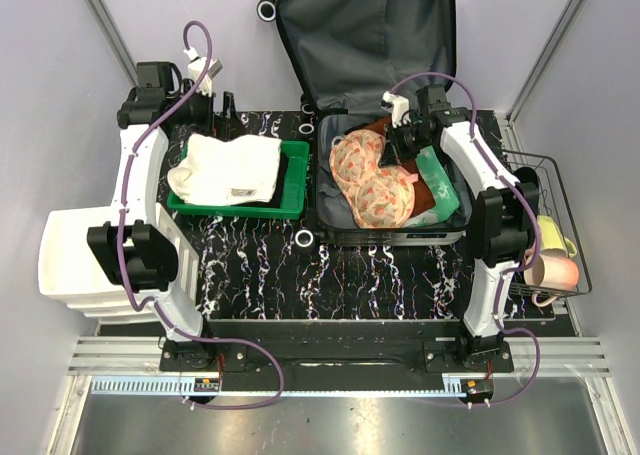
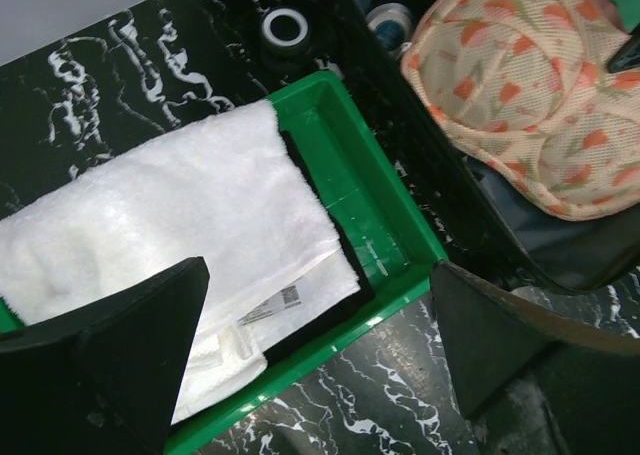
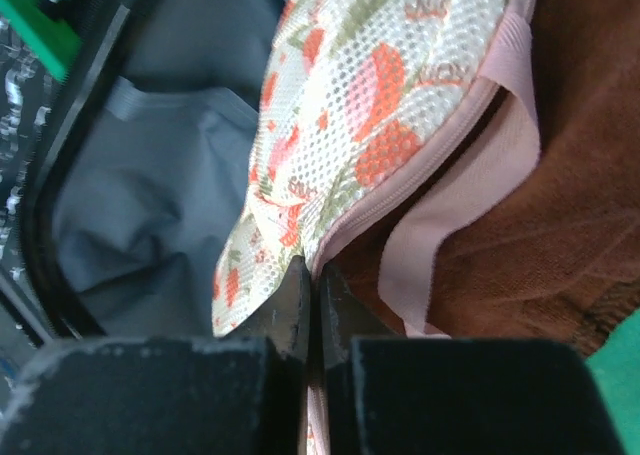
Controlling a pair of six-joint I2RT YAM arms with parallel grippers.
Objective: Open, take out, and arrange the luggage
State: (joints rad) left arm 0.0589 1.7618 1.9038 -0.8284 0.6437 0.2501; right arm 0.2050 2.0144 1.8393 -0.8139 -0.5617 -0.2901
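Observation:
The luggage lies open at the back centre, its lid propped up and its grey lining showing. In its lower half lies one peach floral mesh pouch on a brown garment. My right gripper is down inside the case, shut on the pink zipper edge of the floral pouch. My left gripper hangs open at the back edge of the green bin, holding nothing. From above, the left gripper is behind the bin.
The green bin left of the case holds a folded white towel. A teal item lies at the case's right side. A wire basket with cups stands at the right, and a white drawer unit at the left.

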